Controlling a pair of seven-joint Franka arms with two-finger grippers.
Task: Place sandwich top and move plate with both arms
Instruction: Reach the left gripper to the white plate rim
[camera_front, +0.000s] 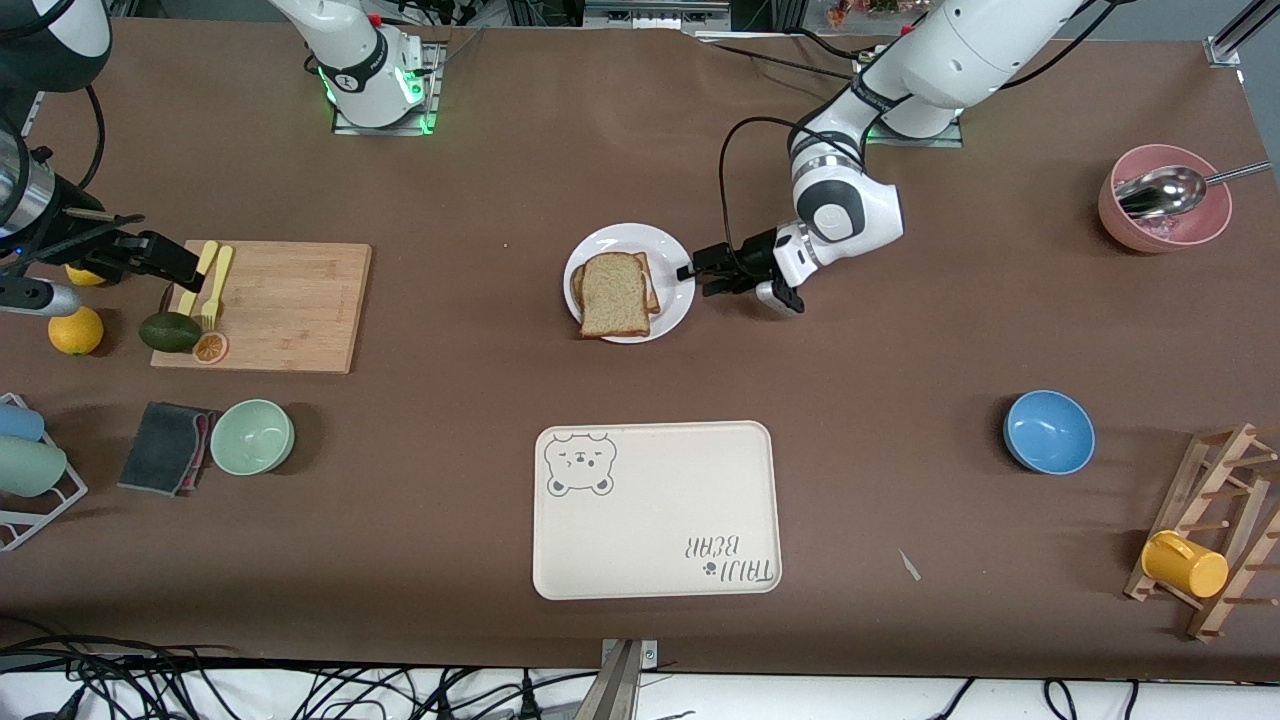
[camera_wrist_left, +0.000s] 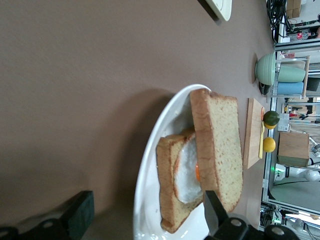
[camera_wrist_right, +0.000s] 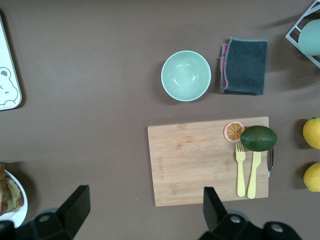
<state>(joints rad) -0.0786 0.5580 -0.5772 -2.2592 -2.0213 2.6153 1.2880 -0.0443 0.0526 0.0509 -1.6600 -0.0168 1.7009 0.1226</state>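
1. Cream tray (camera_front: 655, 510) lies nearest the camera on the bench (camera_front: 900, 330).
2. Left claw (camera_front: 700, 272): released, fingers spread, just beside the plate (camera_front: 672, 258).
3. Sandwich top (camera_front: 612, 294) rests on the egg slice (camera_wrist_left: 187, 172), on the plate.
4. Right claw (camera_front: 180, 268): released, over the cutting board (camera_front: 290, 305), waiting.

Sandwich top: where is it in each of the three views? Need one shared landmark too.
Front view: sandwich top on the egg slice, on the plate.
Left wrist view: sandwich top on edge, between the open left gripper's fingers.
Right wrist view: only bread at the frame edge.
Landmark: cutting board.
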